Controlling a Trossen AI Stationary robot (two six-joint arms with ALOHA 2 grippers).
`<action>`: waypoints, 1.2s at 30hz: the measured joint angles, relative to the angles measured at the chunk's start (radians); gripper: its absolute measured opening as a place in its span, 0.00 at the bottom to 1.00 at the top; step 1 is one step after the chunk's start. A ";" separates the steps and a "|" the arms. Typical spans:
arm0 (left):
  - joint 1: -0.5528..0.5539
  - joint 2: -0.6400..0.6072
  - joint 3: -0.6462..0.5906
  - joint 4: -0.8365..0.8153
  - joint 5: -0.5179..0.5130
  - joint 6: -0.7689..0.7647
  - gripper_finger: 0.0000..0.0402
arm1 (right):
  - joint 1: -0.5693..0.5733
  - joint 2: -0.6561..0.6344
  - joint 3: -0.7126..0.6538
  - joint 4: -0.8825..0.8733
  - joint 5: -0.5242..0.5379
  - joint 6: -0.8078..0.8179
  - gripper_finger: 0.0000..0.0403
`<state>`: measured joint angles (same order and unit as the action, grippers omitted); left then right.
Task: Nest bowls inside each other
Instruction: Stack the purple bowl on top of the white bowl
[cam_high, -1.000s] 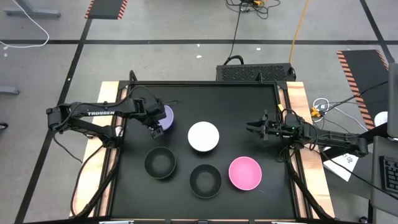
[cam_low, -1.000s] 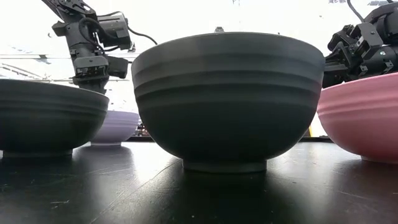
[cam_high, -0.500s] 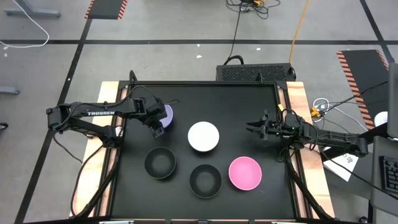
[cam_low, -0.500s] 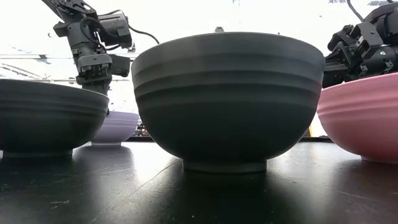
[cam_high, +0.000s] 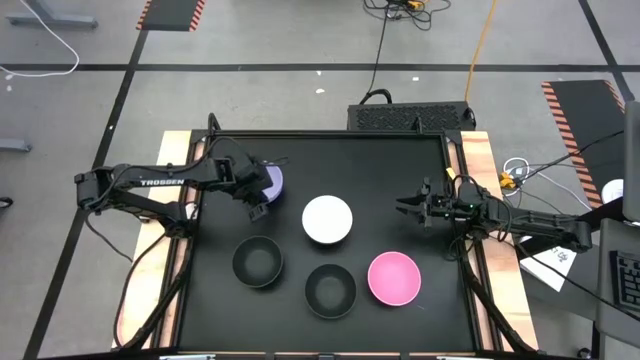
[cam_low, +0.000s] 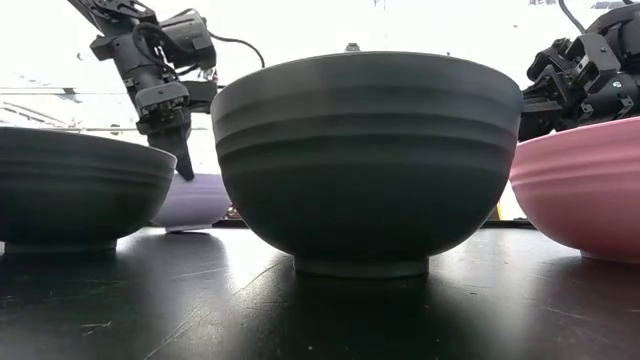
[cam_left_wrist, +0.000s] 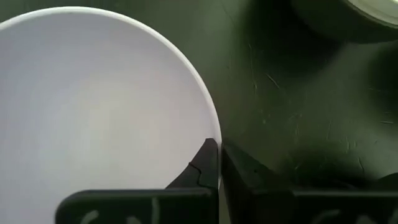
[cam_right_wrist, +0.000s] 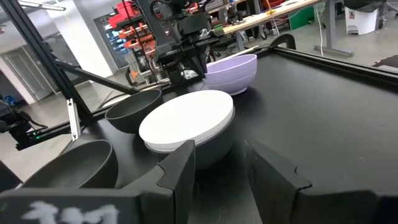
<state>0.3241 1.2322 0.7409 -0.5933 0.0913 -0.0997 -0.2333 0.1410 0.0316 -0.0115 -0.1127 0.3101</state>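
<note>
The lavender bowl (cam_high: 270, 180) stands at the table's far left, with my left gripper (cam_high: 256, 207) shut on its rim. A white bowl (cam_high: 327, 219) rests inside a dark bowl mid-table. Two black bowls (cam_high: 258, 262) (cam_high: 330, 288) and a pink bowl (cam_high: 393, 277) sit on their feet in a row near the front. My right gripper (cam_high: 403, 207) hangs open just right of the white bowl (cam_right_wrist: 186, 124) and touches nothing. My left gripper pinches the lavender bowl's rim (cam_left_wrist: 211, 134) on the bowl's near side, one finger inside the bowl and one outside. The fingers (cam_low: 185, 160) come from above, pointing down with a slight slant. The bowl (cam_right_wrist: 233, 70) looks a little tilted, its foot low at the table.
The black mat's raised frame (cam_high: 330, 135) runs along the far edge, with wooden borders (cam_high: 480, 160) left and right. Bare mat lies between the white bowl and the lavender one, and at the far right. Cables trail on the floor beyond.
My left gripper has shut on the lavender bowl's rim and tipped a little. The bowl has shifted slightly toward the table's far right under the hold. My right arm has kept still.
</note>
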 joint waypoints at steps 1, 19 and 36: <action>0.000 0.000 0.008 -0.009 -0.007 0.003 0.01 | 0.000 0.000 0.000 0.000 0.000 0.000 0.32; -0.116 0.064 0.375 -0.120 -0.066 0.075 0.00 | 0.000 0.000 0.000 0.000 0.002 -0.004 0.32; -0.374 0.483 0.867 -0.320 -0.198 0.124 0.00 | 0.000 0.007 0.000 0.000 0.002 -0.001 0.32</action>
<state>-0.0500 1.7149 1.6084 -0.9128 -0.1062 0.0244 -0.2333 0.1485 0.0315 -0.0116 -0.1104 0.3092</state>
